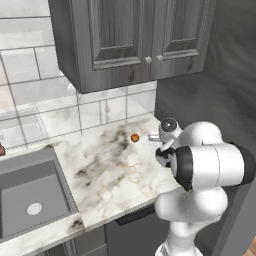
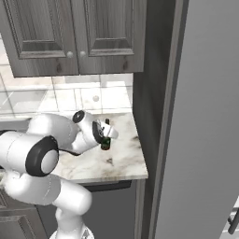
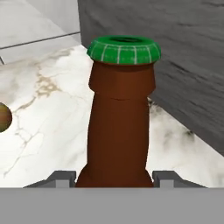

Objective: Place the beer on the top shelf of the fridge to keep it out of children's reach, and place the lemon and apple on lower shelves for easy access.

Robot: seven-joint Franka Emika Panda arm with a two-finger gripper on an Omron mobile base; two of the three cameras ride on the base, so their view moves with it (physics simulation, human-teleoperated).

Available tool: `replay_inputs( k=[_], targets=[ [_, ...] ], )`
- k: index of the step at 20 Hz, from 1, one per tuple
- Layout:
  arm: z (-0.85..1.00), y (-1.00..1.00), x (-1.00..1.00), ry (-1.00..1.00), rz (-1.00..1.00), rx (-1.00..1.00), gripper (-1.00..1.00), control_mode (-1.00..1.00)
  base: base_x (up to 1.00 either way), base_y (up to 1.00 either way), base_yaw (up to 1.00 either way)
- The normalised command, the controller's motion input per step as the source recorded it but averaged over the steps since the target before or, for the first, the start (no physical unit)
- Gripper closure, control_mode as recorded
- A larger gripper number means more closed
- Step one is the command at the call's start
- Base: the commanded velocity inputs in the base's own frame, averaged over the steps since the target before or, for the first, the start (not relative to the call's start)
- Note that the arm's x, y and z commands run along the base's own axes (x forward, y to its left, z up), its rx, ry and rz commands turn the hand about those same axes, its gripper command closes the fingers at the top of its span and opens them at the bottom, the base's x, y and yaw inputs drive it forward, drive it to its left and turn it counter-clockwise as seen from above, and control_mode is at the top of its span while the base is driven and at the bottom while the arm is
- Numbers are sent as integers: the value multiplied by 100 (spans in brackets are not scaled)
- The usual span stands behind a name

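Clamped low around the beer (image 3: pixel 119 127), my tool (image 3: pixel 114 180) has one dark finger tip on each side of the bottle's brown glass, near where the neck widens toward the shoulder. The bottle stands upright on the counter (image 1: pixel 107 170), close to its far right end by the dark wood-grain panel, with the tall grey fridge (image 2: pixel 205 140) just beyond that panel. To do this step well I judge I should lift straight up first, keeping the bottle vertical, because smooth glass on a tapering neck could slide through the grip if I tilt early; only once clear of the counter should I swing toward the fridge. The cap is green and ribbed, the neck is a smooth dark brown cylinder with a thicker collar under the cap. The counter is glossy white marble with brown-grey veining. A small round reddish-orange apple (image 1: pixel 134 138) sits on it, well apart from the bottle.
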Motion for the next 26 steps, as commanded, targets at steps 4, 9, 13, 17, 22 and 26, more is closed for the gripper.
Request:
replay_inputs(
  k=[4, 9, 13, 17, 22, 26],
  targets=[
    [99, 0, -78, -17, 12, 0, 100, -100, 0, 0, 0],
    [100, 0, -100, -7, 24, 0, 100, -100, 0, 0, 0],
    [100, 0, -100, -4, 29, 0, 100, -100, 0, 0, 0],
    [100, 13, -99, 0, 25, 0, 100, -100, 0, 0, 0],
    [100, 32, -81, -1, 12, -9, 100, -100, 0, 0, 0],
    [92, 24, -40, 0, 0, -17, 100, -100, 0, 0, 0]
  ],
)
